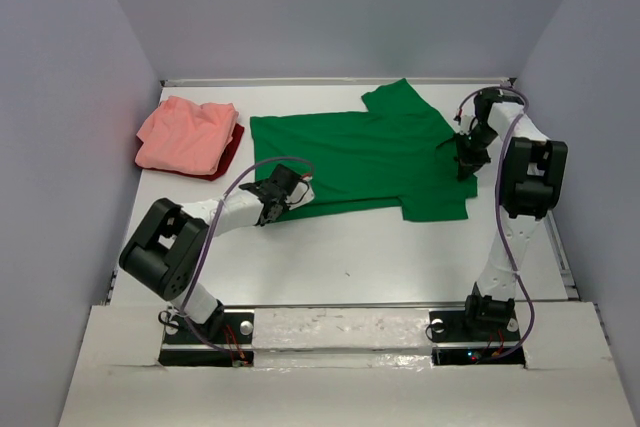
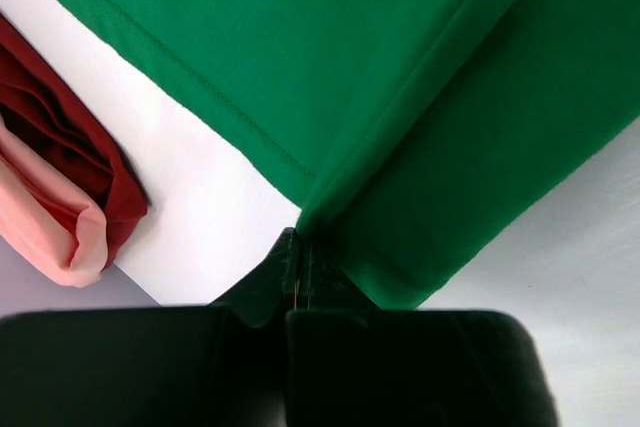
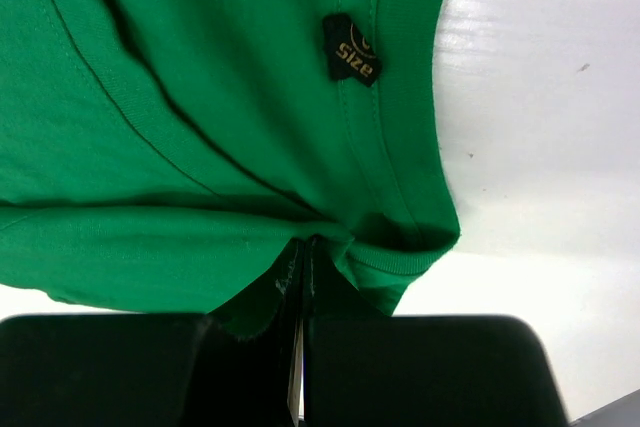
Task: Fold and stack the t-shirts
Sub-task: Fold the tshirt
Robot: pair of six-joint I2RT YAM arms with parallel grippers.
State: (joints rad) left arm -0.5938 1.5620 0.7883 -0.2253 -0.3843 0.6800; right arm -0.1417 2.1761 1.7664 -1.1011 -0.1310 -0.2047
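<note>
A bright green t-shirt lies spread across the far middle of the table. My left gripper is shut on the shirt's near bottom hem corner; in the left wrist view the green cloth is pinched at my fingertips. At the collar end my right gripper is shut on the same shirt; the right wrist view shows the green cloth, its ribbed collar and black size label, pinched at the fingertips. A folded salmon-pink t-shirt rests on dark red cloth at the far left.
Grey walls close in the white table on three sides. The pink and dark red stack lies just left of the green shirt's hem. A metal rail runs along the table's right edge.
</note>
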